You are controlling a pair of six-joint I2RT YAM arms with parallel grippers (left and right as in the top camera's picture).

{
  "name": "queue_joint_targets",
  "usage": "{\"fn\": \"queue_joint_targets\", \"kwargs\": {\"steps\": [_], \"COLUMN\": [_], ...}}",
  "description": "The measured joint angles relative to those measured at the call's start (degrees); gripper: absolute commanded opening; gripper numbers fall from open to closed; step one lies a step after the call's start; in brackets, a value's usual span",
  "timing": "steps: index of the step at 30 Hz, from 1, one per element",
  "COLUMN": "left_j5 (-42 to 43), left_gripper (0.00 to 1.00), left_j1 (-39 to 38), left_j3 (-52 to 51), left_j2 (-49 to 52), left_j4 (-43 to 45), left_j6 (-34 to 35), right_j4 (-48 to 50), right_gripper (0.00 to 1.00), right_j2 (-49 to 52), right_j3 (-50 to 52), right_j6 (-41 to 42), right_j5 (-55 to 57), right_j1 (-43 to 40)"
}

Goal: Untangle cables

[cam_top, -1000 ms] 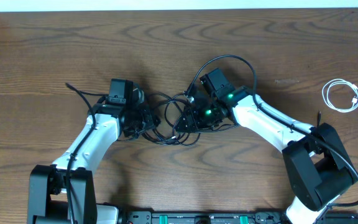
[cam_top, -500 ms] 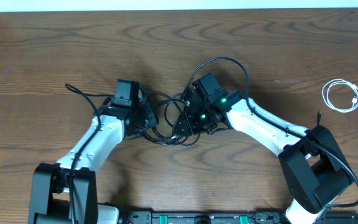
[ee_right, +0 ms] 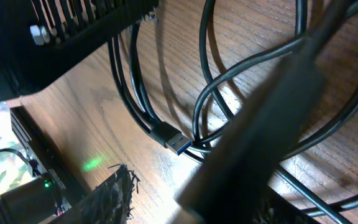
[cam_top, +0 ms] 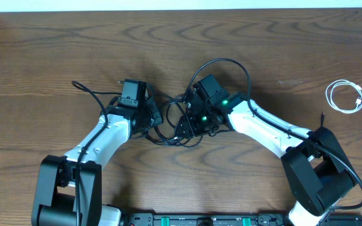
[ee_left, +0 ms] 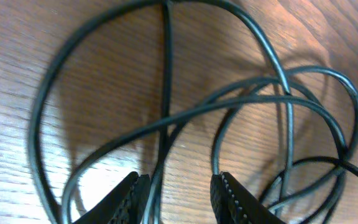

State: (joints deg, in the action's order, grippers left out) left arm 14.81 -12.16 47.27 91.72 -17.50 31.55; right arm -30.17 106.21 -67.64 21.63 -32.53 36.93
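A knot of thin black cables [cam_top: 167,120] lies mid-table between my two grippers. My left gripper [cam_top: 148,119] is at the knot's left side. In the left wrist view its gripper [ee_left: 182,196] is open, and one black strand [ee_left: 161,168] runs between the fingertips, close to the left finger [ee_left: 134,194]. My right gripper [cam_top: 188,125] is over the knot's right side. In the right wrist view its gripper [ee_right: 197,202] is open. A blurred dark cable piece [ee_right: 260,124] crosses between the jaws, apart from the left finger [ee_right: 112,193]. A blue-tipped USB plug [ee_right: 176,142] rests on the wood. The white cable [cam_top: 345,97] lies coiled at the far right.
A black cable end [cam_top: 80,86] trails off to the left of the left arm. A large black loop [cam_top: 225,63] arches behind the right gripper. The robot base rail [cam_top: 200,220] runs along the near table edge.
The left arm has moved right, closer to the knot, and its jaws have narrowed a little. The right gripper shifted slightly toward the near table edge, then stayed put.
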Motion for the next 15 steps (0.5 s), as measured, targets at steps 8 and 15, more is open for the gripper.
{"fn": "queue_joint_targets", "kwargs": {"steps": [8, 15], "left_j5": [-3.7, -4.2], "left_gripper": [0.29, 0.08], "left_j1": [-0.1, 0.0], "left_j3": [0.0, 0.0], "left_j2": [1.4, 4.4], "left_j4": [0.1, 0.8], "left_j6": [0.0, -0.3], "right_j4": [0.0, -0.2], "right_gripper": [0.47, 0.41], "right_j2": [0.0, 0.0], "right_j3": [0.0, 0.0], "right_j6": [0.0, 0.0], "right_j5": [0.0, 0.0], "right_j1": [0.0, 0.0]}}
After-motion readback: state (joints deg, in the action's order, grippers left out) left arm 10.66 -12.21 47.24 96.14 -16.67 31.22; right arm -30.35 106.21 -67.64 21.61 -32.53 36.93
